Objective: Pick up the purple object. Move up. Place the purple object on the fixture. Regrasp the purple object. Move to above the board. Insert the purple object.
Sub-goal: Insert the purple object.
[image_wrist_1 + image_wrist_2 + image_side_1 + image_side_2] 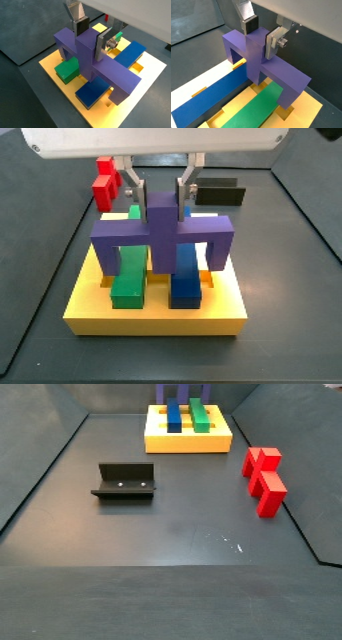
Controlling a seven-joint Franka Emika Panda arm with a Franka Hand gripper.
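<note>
Purple object (160,232) clamped in hand (162,190), over board (158,313)

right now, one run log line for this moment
stage: insert | gripper: shut on purple object, over board | prongs above slots, straddling green bar, blue bar | fixture: empty

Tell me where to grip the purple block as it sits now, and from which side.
Probably the middle prong, from straight above. The purple block stands over the board with its crossbar level and that prong pointing up, so two flat parallel faces are exposed on top. The outer prongs point down beside the green bar and blue bar. The gripper already clamps that prong this way.
</note>
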